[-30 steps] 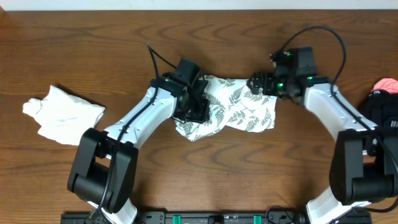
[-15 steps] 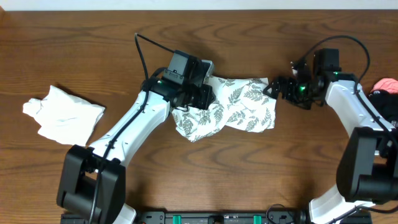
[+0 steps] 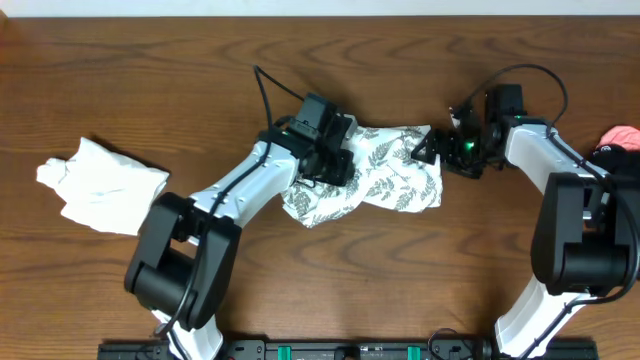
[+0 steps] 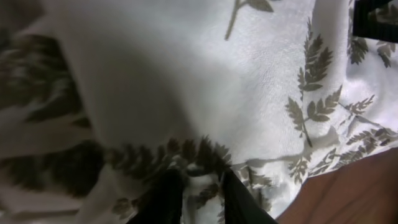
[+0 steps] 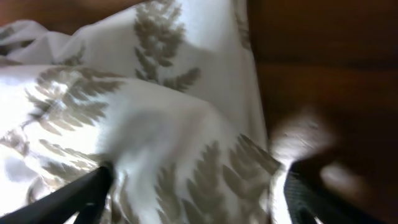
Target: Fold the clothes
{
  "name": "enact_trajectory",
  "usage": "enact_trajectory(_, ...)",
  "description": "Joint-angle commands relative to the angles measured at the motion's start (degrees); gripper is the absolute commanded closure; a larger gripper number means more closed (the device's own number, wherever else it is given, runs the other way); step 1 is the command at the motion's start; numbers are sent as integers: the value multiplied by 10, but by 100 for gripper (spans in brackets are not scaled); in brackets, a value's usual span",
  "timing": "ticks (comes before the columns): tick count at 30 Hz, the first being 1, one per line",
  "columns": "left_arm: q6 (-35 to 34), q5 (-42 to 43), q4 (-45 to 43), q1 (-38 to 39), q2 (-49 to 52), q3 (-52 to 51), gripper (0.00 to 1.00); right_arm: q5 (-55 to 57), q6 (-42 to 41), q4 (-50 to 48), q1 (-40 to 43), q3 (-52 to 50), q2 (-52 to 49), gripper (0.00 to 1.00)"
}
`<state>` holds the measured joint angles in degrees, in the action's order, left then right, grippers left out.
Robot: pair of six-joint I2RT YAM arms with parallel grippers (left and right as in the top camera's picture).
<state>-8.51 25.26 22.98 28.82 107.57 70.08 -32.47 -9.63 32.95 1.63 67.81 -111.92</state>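
Overhead, you see the fern-print garment [image 3: 390, 180] lying crumpled, with the white garment [image 3: 100, 185] well to its left. Your left gripper [image 4: 199, 198] hovers partly open over its left part. Your right gripper [image 5: 199, 186] is spread wide over its right edge.

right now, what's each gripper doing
left gripper: partly open over the fern-print garment, holding nothing
right gripper: open, fingers wide over the same garment's edge, holding nothing
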Motion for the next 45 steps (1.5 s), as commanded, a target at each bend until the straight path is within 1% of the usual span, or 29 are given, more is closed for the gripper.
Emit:
enact_trajectory(1, 8, -5, -4, 8, 14, 3, 76, -19, 21, -3, -23, -13, -32, 20)
enact_trajectory(3, 8, -5, -4, 9, 17, 3, 76, -19, 22, -4, -32, -13, -32, 32)
enact_trajectory(4, 8, -5, -4, 9, 18, 3, 76, -19, 22, -4, -35, -13, -32, 41)
enact_trajectory(6, 8, -6, -4, 9, 18, 2, 76, -19, 31, -4, -38, -13, -31, 71)
enact_trajectory(7, 8, -7, -4, 9, 19, 2, 76, -21, 31, -3, -38, -13, -30, 81)
enact_trajectory(8, 8, -7, -4, 9, 18, 2, 76, -21, 31, -1, -36, -12, -26, 94)
enact_trajectory(9, 8, -7, -4, 9, 19, 2, 76, -21, 30, 2, -34, -12, -20, 99)
enact_trajectory(13, 8, -7, 0, 9, 18, 2, 76, 3, 31, 25, -14, -7, 29, 99)
enact_trajectory(17, 8, -7, 0, 9, 18, 2, 76, 97, 31, 72, 5, 8, 107, 99)
enact_trajectory(20, 7, -6, 0, 10, 18, 2, 76, 145, 38, 92, 7, 21, 154, 99)
enact_trajectory(23, -3, -7, 0, 9, 18, 2, 76, 169, 48, 104, 4, 40, 191, 99)
enact_trajectory(26, -22, -7, -2, 8, 18, 2, 76, 163, 52, 102, -9, 61, 213, 99)
enact_trajectory(29, -32, -7, -10, 6, 18, 2, 77, 155, 52, 99, -37, 71, 214, 99)
enact_trajectory(33, -34, -6, -13, 6, 18, 2, 77, 169, 52, 97, -96, 71, 200, 99)
enact_trajectory(39, -75, 17, -26, 6, 17, 2, 77, 268, 34, 97, -163, 71, 155, 99)
enact_trajectory(42, -130, 42, -66, 6, 16, 2, 77, 280, 32, 102, -169, 71, 134, 99)
enact_trajectory(45, -170, 41, -100, 6, 15, 2, 77, 280, 32, 108, -162, 71, 132, 99)
